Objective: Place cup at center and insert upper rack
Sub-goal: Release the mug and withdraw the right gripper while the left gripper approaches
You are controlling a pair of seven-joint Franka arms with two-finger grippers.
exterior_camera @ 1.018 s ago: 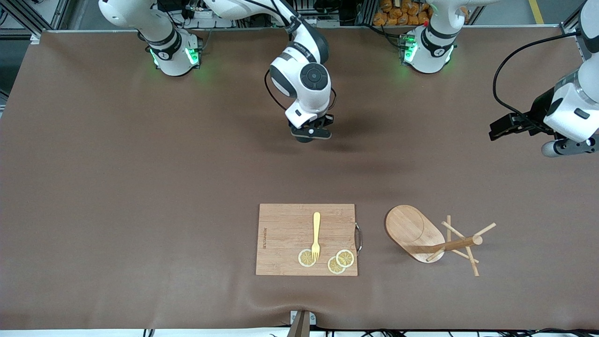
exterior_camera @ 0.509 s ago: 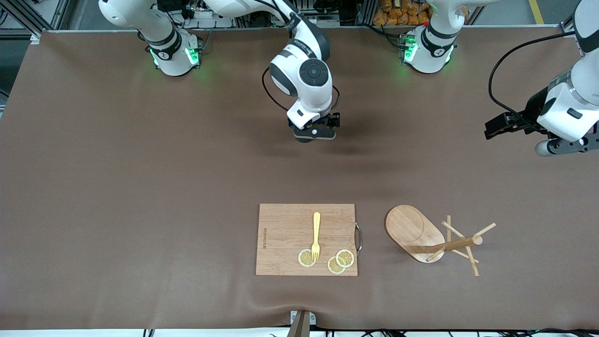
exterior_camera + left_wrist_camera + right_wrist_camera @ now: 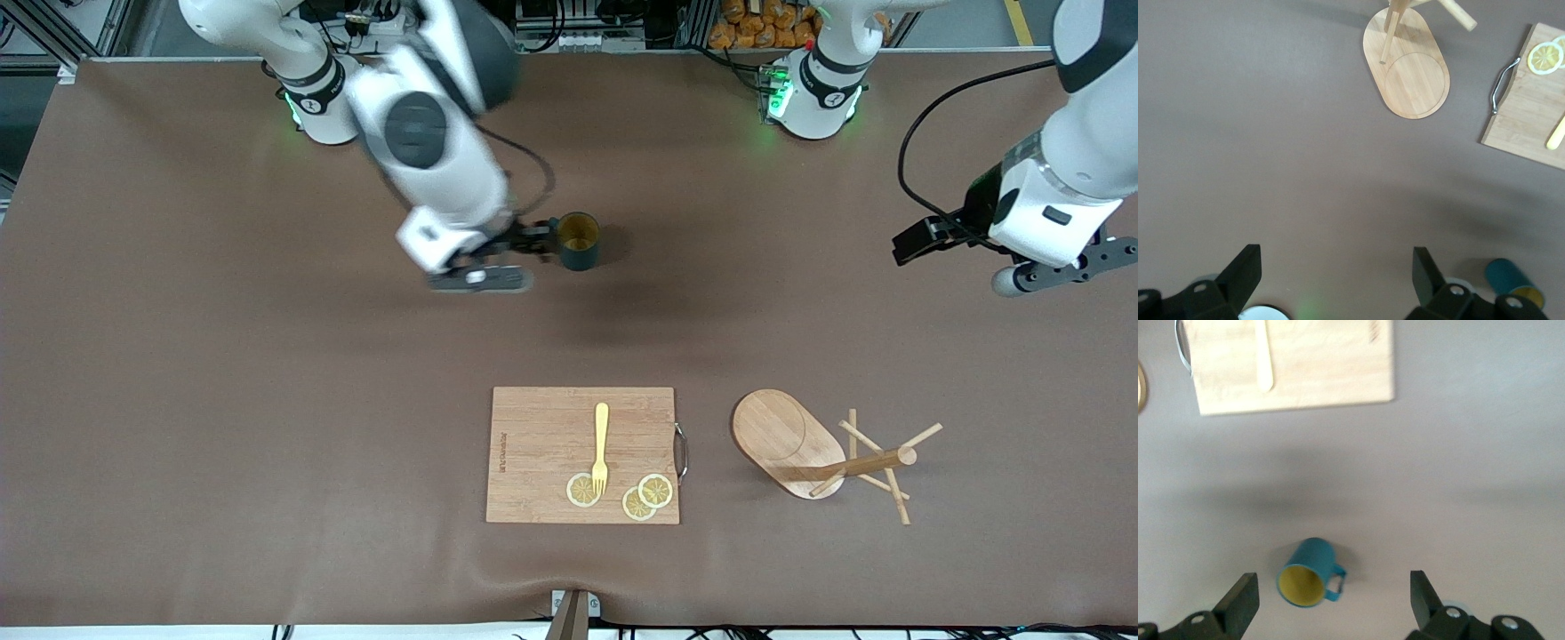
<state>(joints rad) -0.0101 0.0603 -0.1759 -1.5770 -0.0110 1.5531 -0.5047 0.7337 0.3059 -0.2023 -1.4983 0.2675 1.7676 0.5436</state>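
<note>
- Two arms work over a wide brown worktop point(image 3: 222, 400), bare for most of its spread, so there is open room on every side of the things on it.
- Since a second ago the right arm has swung away toward its own end, and its right gripper point(image 3: 498, 262) now hangs beside the cup point(image 3: 578, 240) with fingers spread and nothing between them.
- Uncovered by that move, the cup stands upright and alone near the middle of the worktop; the first half of the task looks done.
- Over its own end of the worktop hangs the left gripper point(image 3: 1036, 277), fingers point(image 3: 1238, 277) spread wide and empty, drifting slowly inward.
- Nearer the camera lies the cutting board point(image 3: 582, 453) with a fork point(image 3: 601, 449) and lemon slices point(image 3: 646, 497).
- Beside the board's handle, the upper rack point(image 3: 818, 453) stands upright on its flat oval base, pegs splayed; it waits untouched, with clear space above for a grasp.
</note>
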